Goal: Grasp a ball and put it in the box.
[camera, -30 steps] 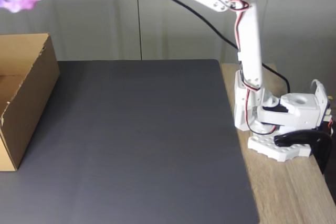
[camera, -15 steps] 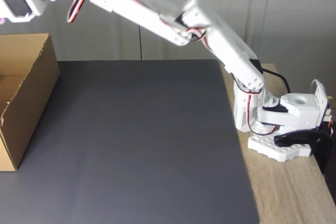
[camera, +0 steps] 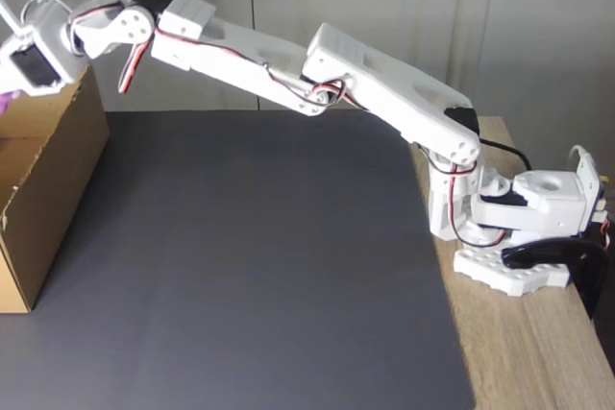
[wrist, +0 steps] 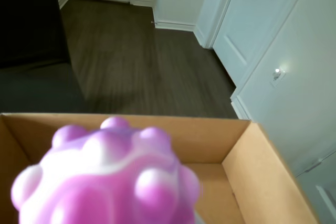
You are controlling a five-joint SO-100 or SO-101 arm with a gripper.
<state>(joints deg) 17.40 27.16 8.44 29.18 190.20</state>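
Wrist view: we see ball (wrist: 107,177) gripped in end effector, open box (wrist: 247,177) just below; release remains.

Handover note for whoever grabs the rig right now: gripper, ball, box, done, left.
Gripper: its fingers are not visible, so the grip itself cannot be confirmed; the ball sits close against the wrist camera, which suggests it is being carried.
Ball: in the wrist view it hangs above the open top of the box, not yet inside.
Box: at the left edge of the dark mat in the fixed view, with the arm stretched out over its near wall.
Done: the ball appears picked up and carried to the box.
Left: lower if needed, release into the box, pull the arm back.
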